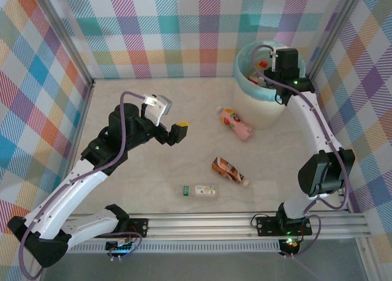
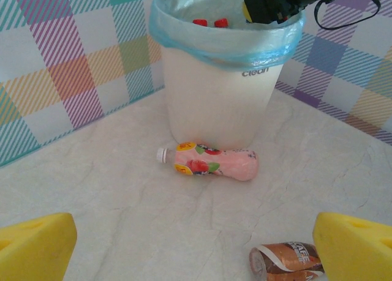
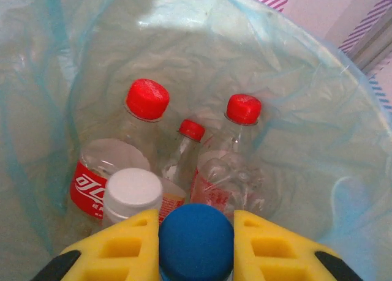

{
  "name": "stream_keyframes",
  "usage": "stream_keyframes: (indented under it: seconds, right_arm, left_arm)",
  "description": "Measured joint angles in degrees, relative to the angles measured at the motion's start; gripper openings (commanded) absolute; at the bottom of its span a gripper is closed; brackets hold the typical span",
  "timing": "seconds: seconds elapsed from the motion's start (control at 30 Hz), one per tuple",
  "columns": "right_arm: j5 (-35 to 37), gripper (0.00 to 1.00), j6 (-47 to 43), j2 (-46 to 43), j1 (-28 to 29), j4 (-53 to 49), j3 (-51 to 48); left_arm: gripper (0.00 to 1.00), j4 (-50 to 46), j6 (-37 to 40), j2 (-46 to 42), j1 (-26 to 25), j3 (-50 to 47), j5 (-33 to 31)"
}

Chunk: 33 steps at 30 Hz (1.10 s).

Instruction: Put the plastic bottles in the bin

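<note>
The blue-capped bottle (image 3: 196,241) is cut off below its cap by the bottom edge

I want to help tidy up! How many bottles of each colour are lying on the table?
Pink bottle: 1
Brown bottle: 1
Clear bottle: 1
Total: 3
</note>
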Motion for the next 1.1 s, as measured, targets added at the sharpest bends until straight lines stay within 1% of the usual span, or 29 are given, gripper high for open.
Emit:
stream_keyframes:
  seconds: [0.07, 0.1, 0.27, 0.37, 0.47, 0.63, 0.87, 0.97, 1.1]
  right_arm:
    - [-0.9, 0.24, 1.0, 0.6, -0.3, -0.3, 0.0]
    - [-1.3, 0.29, 1.4, 1.0, -0.4, -0.7, 0.0]
    - [-2.9, 0.39, 3.1, 3.8, -0.6, -2.3, 1.7]
    - [-3.8, 0.47, 4.0, 4.0, -0.9, -3.9, 2.6]
    - [-5.0, 0.51, 5.1, 4.0, -1.0, -5.1, 3.4]
    - [-7.4, 0.54, 7.0, 2.1, -0.9, -5.5, 3.4]
    - [-10.3, 0.55, 9.8, -5.2, -0.9, -5.7, 3.4]
    - [-11.6, 0.55, 10.6, -7.7, -0.9, -5.6, 3.4]
    - [-13.5, 0.54, 11.7, -10.7, -0.9, -4.8, 2.2]
  left_arm:
    - [0.99, 0.0, 0.0, 0.0, 0.0, 0.0, 0.0]
    - [0.99, 0.0, 0.0, 0.0, 0.0, 0.0, 0.0]
    - [0.99, 0.0, 0.0, 0.2, 0.0, 0.0, 0.0]
    - [0.99, 0.0, 0.0, 0.7, 0.0, 0.0, 0.0]
    - [0.99, -0.1, 0.0, 1.1, 0.0, 0.0, 0.0]
    - [0.99, -0.2, 0.0, 1.7, 0.0, 0.0, 0.0]
    - [0.99, -0.7, 0.0, 3.7, 0.0, 0.2, 0.0]
    - [0.98, -2.1, 0.0, 5.3, 0.0, 1.0, 0.2]
    - [0.95, -5.4, 0.7, 8.9, 0.0, 3.9, 2.5]
